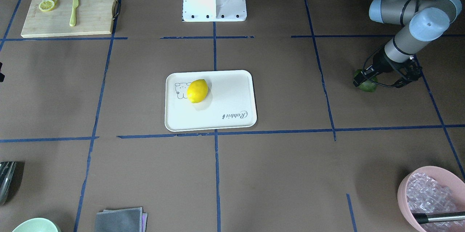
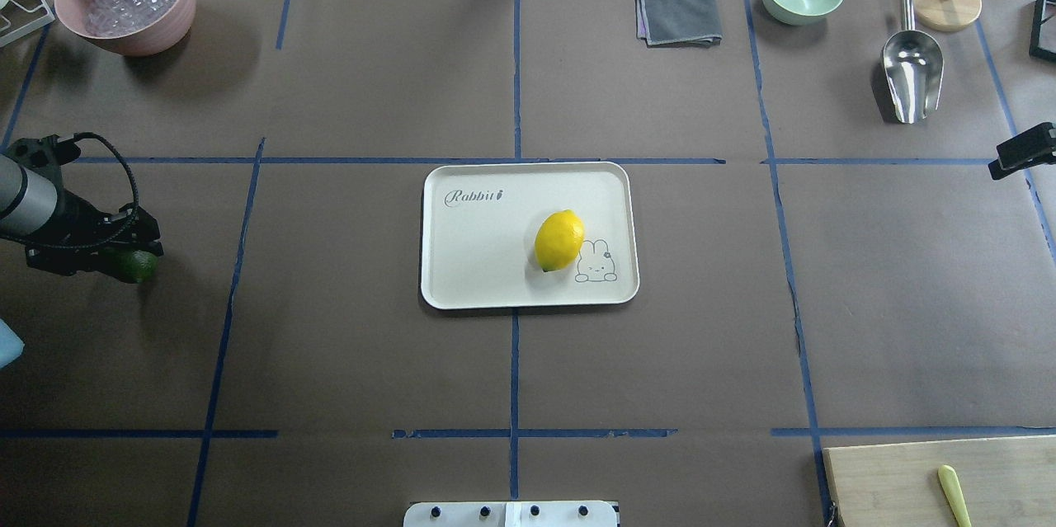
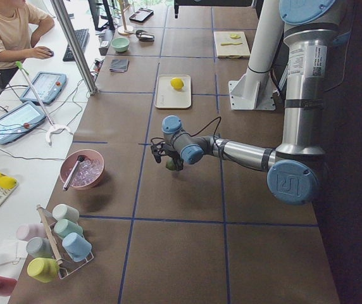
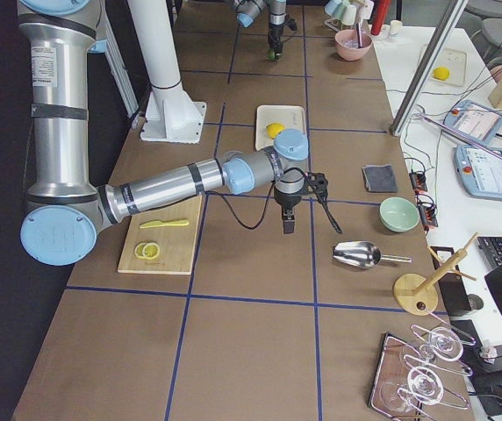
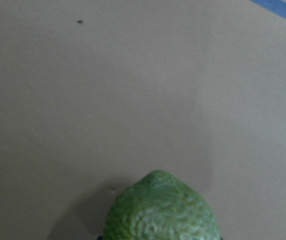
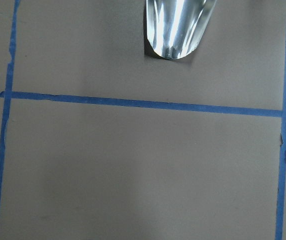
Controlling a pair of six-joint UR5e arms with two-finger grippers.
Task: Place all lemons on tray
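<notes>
The dark green lemon point(image 2: 142, 265) is at the table's left side, well apart from the cream tray point(image 2: 478, 263), with the left gripper point(image 2: 124, 257) directly over it. In the overhead view only its outer end pokes out from under the black fingers. In the left wrist view the fruit's pointed end fills the bottom centre, close against the camera, but no finger pads show; the jaws have closed on it and are gripping it. The bright yellow lemon point(image 2: 559, 240) lies on the tray, right of centre, up against the rabbit drawing. The right gripper point(image 2: 1023, 152) hangs over bare table at the right edge, near the metal scoop point(image 6: 180, 25). Its fingers are wide open.
</notes>
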